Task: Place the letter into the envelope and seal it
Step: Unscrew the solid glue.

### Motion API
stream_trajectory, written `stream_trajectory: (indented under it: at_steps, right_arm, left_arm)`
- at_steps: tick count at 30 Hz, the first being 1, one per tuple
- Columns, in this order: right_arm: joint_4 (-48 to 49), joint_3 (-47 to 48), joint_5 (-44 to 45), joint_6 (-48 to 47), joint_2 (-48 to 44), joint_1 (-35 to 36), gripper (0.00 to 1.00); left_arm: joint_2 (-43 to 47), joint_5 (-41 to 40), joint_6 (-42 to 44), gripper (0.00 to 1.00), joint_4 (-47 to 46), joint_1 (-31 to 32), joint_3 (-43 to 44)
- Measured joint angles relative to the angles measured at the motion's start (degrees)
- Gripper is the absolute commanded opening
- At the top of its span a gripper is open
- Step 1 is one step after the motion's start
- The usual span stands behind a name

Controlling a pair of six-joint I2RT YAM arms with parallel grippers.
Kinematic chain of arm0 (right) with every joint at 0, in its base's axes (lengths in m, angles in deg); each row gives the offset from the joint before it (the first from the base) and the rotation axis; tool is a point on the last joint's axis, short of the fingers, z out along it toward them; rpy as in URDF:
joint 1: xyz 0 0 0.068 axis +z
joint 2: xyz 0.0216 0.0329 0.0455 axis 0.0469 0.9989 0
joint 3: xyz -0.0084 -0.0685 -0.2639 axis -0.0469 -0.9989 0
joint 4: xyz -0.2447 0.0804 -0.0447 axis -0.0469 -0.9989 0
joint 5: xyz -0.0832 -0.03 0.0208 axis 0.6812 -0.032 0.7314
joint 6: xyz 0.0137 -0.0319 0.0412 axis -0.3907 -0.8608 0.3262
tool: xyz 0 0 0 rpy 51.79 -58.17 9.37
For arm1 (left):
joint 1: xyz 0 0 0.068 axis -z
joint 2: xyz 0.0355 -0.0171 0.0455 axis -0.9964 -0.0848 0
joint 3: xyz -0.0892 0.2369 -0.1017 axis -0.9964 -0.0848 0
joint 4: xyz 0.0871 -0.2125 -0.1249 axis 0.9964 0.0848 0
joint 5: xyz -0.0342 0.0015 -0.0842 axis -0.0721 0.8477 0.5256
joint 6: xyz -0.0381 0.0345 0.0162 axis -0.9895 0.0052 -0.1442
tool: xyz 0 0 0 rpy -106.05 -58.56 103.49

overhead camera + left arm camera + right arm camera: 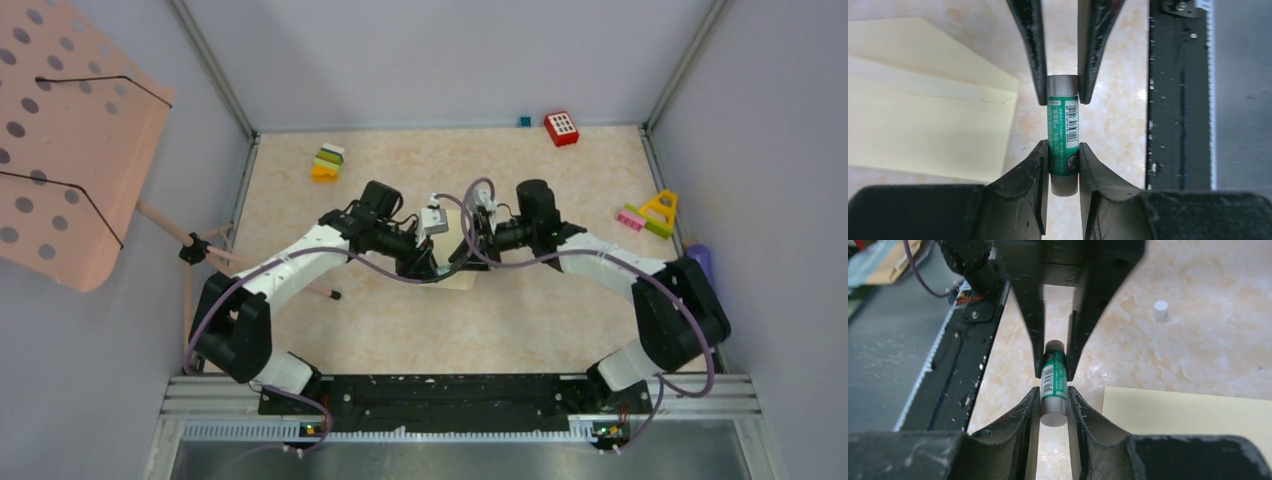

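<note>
Marbled table [400, 335] with envelope [923, 135], toy blocks [327, 163]

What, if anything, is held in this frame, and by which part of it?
A green glue stick, held by both arms. The left gripper clamps one end of the tube and the right gripper clamps the opposite end.

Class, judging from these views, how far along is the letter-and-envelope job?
Done: no loose letter shows, so it may already be inside, though that cannot be confirmed. In hand: the left gripper and right gripper both clamp a green glue stick beside the envelope. Left: gluing and closing the flap, which looks unsealed.
</note>
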Motion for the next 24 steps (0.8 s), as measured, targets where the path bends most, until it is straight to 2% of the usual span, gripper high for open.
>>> stream_trajectory:
  at_steps: [5, 9, 12, 15, 20, 24]
  right_arm:
    - [-0.59, 7.89, -0.46, 17.42, 8.55, -0.09, 0.32]
    - [-1.16, 7.91, -0.96, 21.79, 10.12, -0.50, 0.38]
    - [-2.32, 5.75, -0.72, 17.51, 7.52, -0.92, 0.43]
    - [-4.92, 2.86, 0.15, 8.59, 2.19, -1.07, 0.47]
    - [-4.35, -3.39, 1.46, -5.95, -7.93, -1.18, 0.45]
    - [-2.60, -8.26, 1.51, -14.58, -11.61, -1.18, 0.42]
  left_arm:
    - [5.27, -7.08, -1.62, 0.00, -5.09, 0.11, -2.62]
    - [5.51, -7.54, -2.08, 0.00, -8.04, 0.68, -2.71]
    - [5.05, -5.92, -2.21, 0.00, -8.50, 0.81, -2.71]
    - [3.06, -2.97, -1.73, 0.00, -6.93, 0.85, -1.97]
    - [-2.62, 2.12, 0.90, 0.00, -1.11, 0.85, 1.49]
    - [-5.01, 4.66, 2.12, 0.00, 2.10, 0.85, 2.62]
